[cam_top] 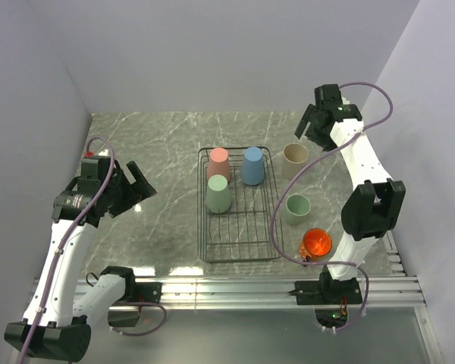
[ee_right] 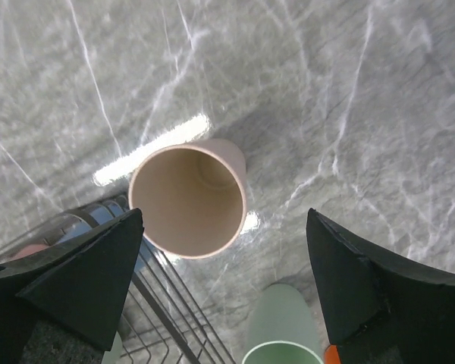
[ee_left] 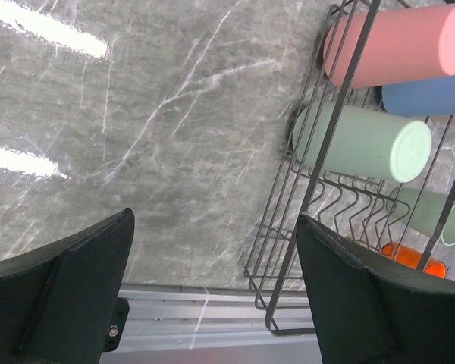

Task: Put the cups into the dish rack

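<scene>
My right end effector hangs wide open and empty over the beige plastic tumbler, which stands upright on the grey marble desk just right of the black wire dish rack. In the rack stand a salmon-pink tumbler, a blue tumbler and a pale green tumbler (all inverted). My left end effector, equally wide, hangs left of it.

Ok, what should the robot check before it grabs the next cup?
1. Right claw open: ok.
2. Beige cup roughly lined up under it: ok.
3. Beige cup upright and empty: ok.
4. How high the claw is above the cup: cannot tell.
5. Room in the dish rack: ok, its near half is bare.
6. Left claw out of the way: ok, open, left of the rack.
</scene>
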{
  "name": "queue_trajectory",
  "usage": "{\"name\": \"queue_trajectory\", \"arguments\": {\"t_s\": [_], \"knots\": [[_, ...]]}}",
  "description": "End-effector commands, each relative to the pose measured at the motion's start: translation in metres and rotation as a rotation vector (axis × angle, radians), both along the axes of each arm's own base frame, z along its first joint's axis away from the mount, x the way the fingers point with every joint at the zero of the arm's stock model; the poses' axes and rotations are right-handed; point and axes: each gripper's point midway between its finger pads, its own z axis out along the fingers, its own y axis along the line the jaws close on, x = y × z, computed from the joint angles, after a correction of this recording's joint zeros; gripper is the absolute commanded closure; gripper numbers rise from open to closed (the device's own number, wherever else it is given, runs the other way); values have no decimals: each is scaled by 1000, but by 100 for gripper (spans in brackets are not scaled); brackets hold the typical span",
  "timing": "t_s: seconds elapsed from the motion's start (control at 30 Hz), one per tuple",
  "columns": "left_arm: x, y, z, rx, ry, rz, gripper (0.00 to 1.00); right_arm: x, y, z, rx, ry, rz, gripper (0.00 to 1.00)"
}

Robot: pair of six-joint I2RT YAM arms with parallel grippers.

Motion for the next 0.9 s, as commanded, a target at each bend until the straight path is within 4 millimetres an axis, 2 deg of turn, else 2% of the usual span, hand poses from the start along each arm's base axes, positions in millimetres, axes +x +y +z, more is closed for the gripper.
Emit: {"name": "queue_trajectory", "arguments": {"t_s": [0.0,0.13,0.3,0.4,0.5,0.6,0.63,0.7,0.77,0.8,0.87], "knots": [[9,-4,9,-26,-50,0,7,3,9,-15,31,19,25,6],[11,-4,11,-21,-52,-1,7,0,9,-47,31,74,20,13],[10,-3,10,-15,-44,-2,7,-8,8,-73,25,128,3,25],[11,-3,12,-15,-44,-2,7,-12,7,-85,29,139,-3,34],[11,-2,15,-8,-45,-4,3,-14,9,-94,40,143,-5,49],[15,1,23,6,-64,3,1,-14,10,-97,43,131,-4,74],[17,1,27,9,-77,3,1,-13,10,-96,41,125,-2,88],[23,6,41,34,-115,17,1,-13,7,-93,28,120,-8,100],[31,9,51,50,-146,33,1,-14,4,-86,15,116,-14,100],[35,9,64,44,-177,43,1,-12,2,-72,5,82,-15,100],[44,5,78,40,-221,30,1,-13,0,-51,-1,42,-24,100]]}}
